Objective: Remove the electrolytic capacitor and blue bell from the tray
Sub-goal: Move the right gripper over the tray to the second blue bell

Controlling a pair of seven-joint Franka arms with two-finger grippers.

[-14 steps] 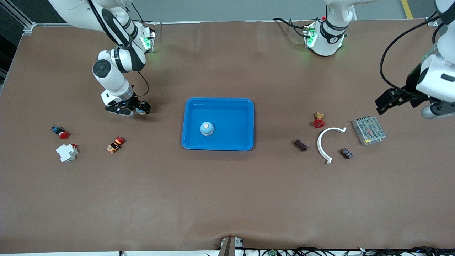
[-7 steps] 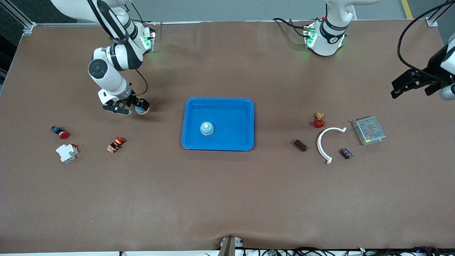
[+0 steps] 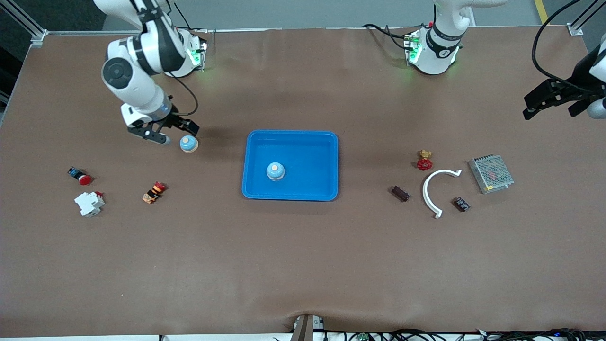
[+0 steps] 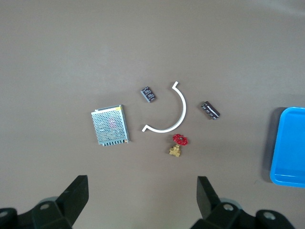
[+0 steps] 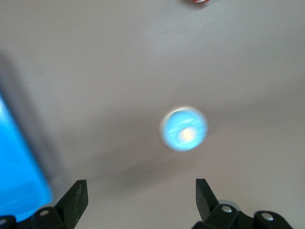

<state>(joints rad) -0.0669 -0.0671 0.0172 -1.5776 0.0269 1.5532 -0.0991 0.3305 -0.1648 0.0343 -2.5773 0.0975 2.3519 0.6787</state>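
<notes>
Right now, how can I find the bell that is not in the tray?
Start at the blue tray in the table's middle and go toward the right arm's end. The bell on the table sits beside the open right gripper, a small blue dome; its twin sits inside the tray.

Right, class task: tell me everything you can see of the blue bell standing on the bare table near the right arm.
The bell on the table is a small round dome, pale blue and glossy, with a cream-coloured button on top. It stands upright on the brown table, outside the blue tray, toward the right arm's end. Nothing touches it: the right claw hangs open just beside it, holding nothing. In the right wrist view it shows from above as a blue disc with a light centre.
</notes>
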